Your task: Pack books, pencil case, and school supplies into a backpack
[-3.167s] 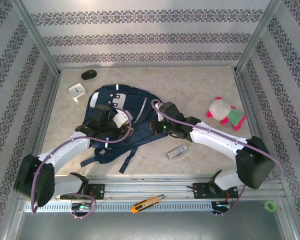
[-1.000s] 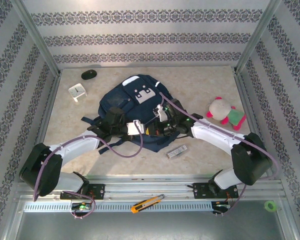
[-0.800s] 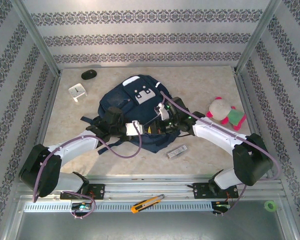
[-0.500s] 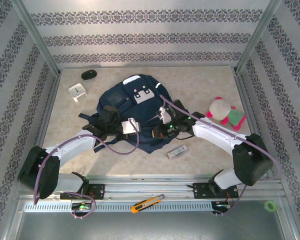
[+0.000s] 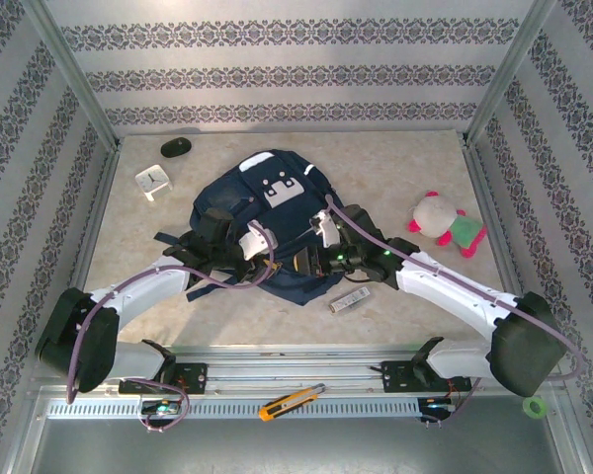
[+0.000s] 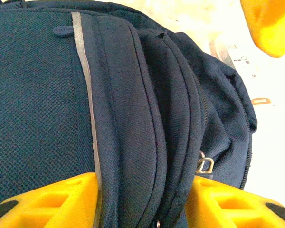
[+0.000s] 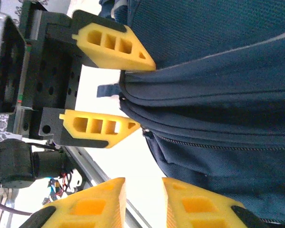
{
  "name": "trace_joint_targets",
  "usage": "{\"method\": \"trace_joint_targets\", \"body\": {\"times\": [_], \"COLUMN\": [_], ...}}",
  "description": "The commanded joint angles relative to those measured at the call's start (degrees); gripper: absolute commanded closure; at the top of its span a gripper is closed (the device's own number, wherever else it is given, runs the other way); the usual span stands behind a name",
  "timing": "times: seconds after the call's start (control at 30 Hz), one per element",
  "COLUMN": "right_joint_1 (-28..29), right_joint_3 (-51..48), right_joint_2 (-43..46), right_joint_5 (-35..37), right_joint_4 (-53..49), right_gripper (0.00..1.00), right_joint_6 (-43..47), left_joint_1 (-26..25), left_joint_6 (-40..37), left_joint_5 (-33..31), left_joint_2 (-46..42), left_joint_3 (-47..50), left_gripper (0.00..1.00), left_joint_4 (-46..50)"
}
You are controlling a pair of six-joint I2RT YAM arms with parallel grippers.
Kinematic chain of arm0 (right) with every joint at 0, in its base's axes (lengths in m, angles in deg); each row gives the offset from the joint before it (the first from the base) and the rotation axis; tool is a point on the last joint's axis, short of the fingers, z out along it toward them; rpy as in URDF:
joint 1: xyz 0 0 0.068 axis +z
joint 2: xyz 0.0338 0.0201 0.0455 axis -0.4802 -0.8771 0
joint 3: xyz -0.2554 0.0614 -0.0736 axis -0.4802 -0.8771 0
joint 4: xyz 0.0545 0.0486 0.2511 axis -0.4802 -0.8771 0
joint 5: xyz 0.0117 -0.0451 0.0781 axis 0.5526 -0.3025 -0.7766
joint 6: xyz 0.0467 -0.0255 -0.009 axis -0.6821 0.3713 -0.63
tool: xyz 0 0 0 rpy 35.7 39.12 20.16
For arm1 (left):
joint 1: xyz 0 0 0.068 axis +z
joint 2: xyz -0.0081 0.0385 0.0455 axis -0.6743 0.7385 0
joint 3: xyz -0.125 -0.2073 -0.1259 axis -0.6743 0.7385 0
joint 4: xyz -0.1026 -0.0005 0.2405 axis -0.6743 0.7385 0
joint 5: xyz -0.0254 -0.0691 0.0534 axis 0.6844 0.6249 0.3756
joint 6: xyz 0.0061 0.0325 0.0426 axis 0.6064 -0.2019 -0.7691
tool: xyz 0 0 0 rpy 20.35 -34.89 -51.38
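The left end effector [image 6: 142, 190] has its jaws apart astride a thick padded fold at the near edge of the large navy-blue fabric backpack [image 5: 227, 193], apparently not pinching it. The right end effector [image 7: 143, 197] hangs just beside that edge, jaws slightly apart with nothing between them. The backpack lies flat mid-bench between the arms, and a slim silver-white rectangular bar [image 5: 350, 299] lies unpacked on the pale marbled bench [image 5: 395, 168] near its right corner. With neither jaw gripping the lip, the mouth may slump shut and block anything pushed in, and the low right arm could sweep the bar away.
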Motion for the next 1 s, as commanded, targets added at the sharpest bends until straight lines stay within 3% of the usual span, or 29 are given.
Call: {"method": "trace_joint_targets", "body": {"times": [0.0, 0.07, 0.13, 0.37, 0.57, 0.67, 0.73, 0.97], "right_joint_1": [-0.4, -2.8, -3.3, -3.8, -3.7, -3.8, -3.8, -3.9], "right_joint_3": [-2.4, -3.5, -3.8, -6.4, -7.6, -6.8, -5.1, 0.7], "right_joint_2": [0.3, -1.5, -2.4, -6.3, -9.2, -10.4, -11.0, -10.9], "right_joint_5": [4.3, 4.7, 5.4, 5.2, 6.9, 7.3, 7.4, 9.1], "right_joint_4": [1.3, 1.6, 2.7, 13.2, 20.5, 26.3, 29.0, 32.5], "right_gripper": [0.65, 0.54, 0.52, 0.49, 0.46, 0.51, 0.56, 0.72], "right_joint_6": [-2.9, -8.0, -11.3, -23.4, -28.4, -29.5, -28.8, -24.9], "left_joint_1": [0.7, 0.7, 0.8, 0.8, 0.7, 0.8, 0.8, 0.8], "left_joint_6": [0.0, -9.5, -14.0, -20.2, -21.7, -20.8, -19.7, -14.8], "left_joint_5": [-4.2, -8.9, -11.6, -14.8, -14.6, -13.5, -12.8, -14.8], "left_joint_2": [-3.3, -5.2, -5.7, -4.3, -1.3, -1.3, -1.9, -4.1], "left_joint_3": [0.7, -1.4, -2.5, -2.9, -2.7, -3.0, -2.6, -1.1], "left_gripper": [0.39, 0.30, 0.26, 0.28, 0.50, 0.61, 0.62, 0.32], "left_joint_4": [2.3, 10.1, 13.6, 12.5, 8.2, 7.3, 6.2, -0.5]}}
